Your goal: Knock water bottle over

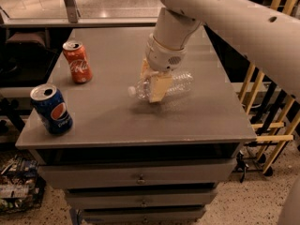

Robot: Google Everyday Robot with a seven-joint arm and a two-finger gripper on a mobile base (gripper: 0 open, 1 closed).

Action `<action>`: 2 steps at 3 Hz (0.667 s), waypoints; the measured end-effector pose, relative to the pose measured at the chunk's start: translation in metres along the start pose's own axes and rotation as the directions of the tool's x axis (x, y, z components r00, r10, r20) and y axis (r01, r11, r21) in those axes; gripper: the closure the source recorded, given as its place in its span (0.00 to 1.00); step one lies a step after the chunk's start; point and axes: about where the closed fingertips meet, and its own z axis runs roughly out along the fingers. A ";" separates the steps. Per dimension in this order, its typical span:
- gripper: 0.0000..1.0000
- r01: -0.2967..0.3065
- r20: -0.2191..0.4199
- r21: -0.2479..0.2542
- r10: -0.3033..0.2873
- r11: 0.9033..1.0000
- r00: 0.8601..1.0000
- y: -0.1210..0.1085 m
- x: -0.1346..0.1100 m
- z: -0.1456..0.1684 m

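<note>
The water bottle (pixel 180 82) lies on its side on the grey worktop (pixel 140 123), a little right of centre. Its white cap (pixel 132 91) points left towards the cans, and its clear ribbed body runs away to the right. Judging by that, the knocking-over itself looks done, and the step in hand is the finish: leaving the bottle down and getting clear of it.

The pincer (pixel 153 81) hangs from the big white arm (pixel 225 13), which comes in from the upper right. It sits right at the bottle, across the middle, hiding the middle of the body. It seems to straddle the bottle front and back, but I cannot tell whether it is clamped on the plastic, merely touching it, or standing apart around it.

The next move calls for a clean lift away, probably straight up. If the pincer is gripping, it would need to let go first so the bottle is not dragged upright or carried off. A round bottle on a flat top may roll, and the right-hand edge is not far off.

The red Coca-Cola can (pixel 78 62) and the blue Pepsi can (pixel 51 109) stand upright well to the left, apart from the bottle and the pincer.
</note>
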 end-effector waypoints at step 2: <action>0.35 0.002 0.002 0.003 -0.002 1.000 1.000 -0.002 -0.001 0.003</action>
